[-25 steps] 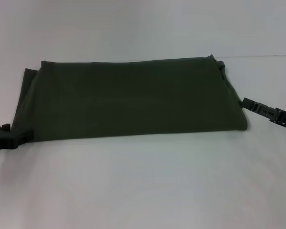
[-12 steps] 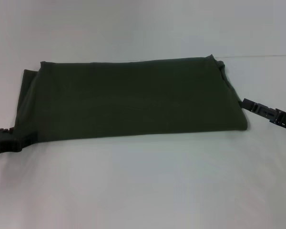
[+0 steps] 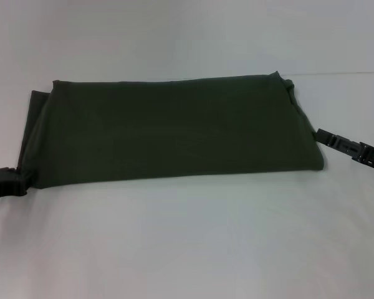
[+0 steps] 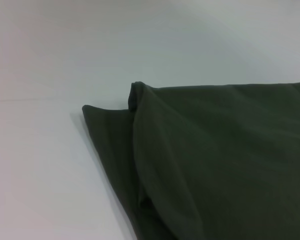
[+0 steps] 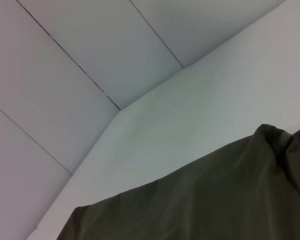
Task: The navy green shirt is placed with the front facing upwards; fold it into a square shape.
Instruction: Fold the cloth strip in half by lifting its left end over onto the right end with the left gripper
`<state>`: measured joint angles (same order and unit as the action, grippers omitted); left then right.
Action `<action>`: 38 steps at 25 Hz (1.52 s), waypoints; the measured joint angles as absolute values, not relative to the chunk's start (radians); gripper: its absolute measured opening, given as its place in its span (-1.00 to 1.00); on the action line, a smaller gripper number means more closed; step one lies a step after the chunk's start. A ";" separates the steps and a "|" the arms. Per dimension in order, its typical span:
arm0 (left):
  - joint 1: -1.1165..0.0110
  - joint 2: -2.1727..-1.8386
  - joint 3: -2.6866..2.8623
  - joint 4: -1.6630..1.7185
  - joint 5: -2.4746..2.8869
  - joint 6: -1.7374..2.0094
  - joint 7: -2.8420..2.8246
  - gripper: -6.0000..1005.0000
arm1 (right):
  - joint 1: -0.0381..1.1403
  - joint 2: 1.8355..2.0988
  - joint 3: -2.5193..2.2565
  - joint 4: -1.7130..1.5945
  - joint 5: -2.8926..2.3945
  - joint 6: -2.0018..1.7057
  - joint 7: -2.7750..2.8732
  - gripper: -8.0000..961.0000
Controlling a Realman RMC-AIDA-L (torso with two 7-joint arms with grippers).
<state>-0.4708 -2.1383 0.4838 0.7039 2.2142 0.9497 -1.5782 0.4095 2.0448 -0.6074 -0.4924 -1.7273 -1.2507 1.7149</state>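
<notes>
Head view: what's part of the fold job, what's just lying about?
Job:
- shirt, folded into a long band on the table
- left gripper, at the shirt's near left corner
- right gripper, at the shirt's right edge

Lying about:
- nothing loose; only the white table

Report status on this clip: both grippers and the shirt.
Left gripper at dark olive-green cotton shirt's near-left corner. Right gripper at its right edge. Shirt folded into a long band, not square. Nothing in the way.

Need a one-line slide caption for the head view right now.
Shirt folded into a long band on the white table, left claw at its near-left corner, right claw at its right edge.
</notes>
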 joint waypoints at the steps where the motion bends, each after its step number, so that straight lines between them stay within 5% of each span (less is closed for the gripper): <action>1: -0.471 -2.138 0.484 0.703 2.215 0.948 -1.578 -0.18 | 0.409 2.045 -0.607 -0.492 -1.727 -1.251 1.715 0.84; 11: -0.473 -2.138 0.487 0.703 2.215 0.951 -1.578 -0.98 | 0.413 2.028 -0.606 -0.502 -1.729 -1.269 1.748 0.84; 18: -0.473 -2.138 0.488 0.705 2.215 0.954 -1.579 -0.98 | 0.447 1.987 -0.607 -0.724 -1.898 -1.289 2.095 0.84; 25: -0.472 -2.137 0.487 0.706 2.215 0.966 -1.579 -0.98 | 0.600 1.946 -0.608 -0.855 -2.263 -1.363 2.510 0.84; 38: -0.472 -2.134 0.486 0.706 2.217 0.978 -1.578 -0.98 | 0.762 1.964 -0.711 -0.797 -2.586 -1.342 2.672 0.84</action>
<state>-0.4724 -2.1338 0.4861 0.7057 2.2172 0.9782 -1.5785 0.7617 1.9636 -0.7109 -0.7970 -2.5860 -1.3415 2.6719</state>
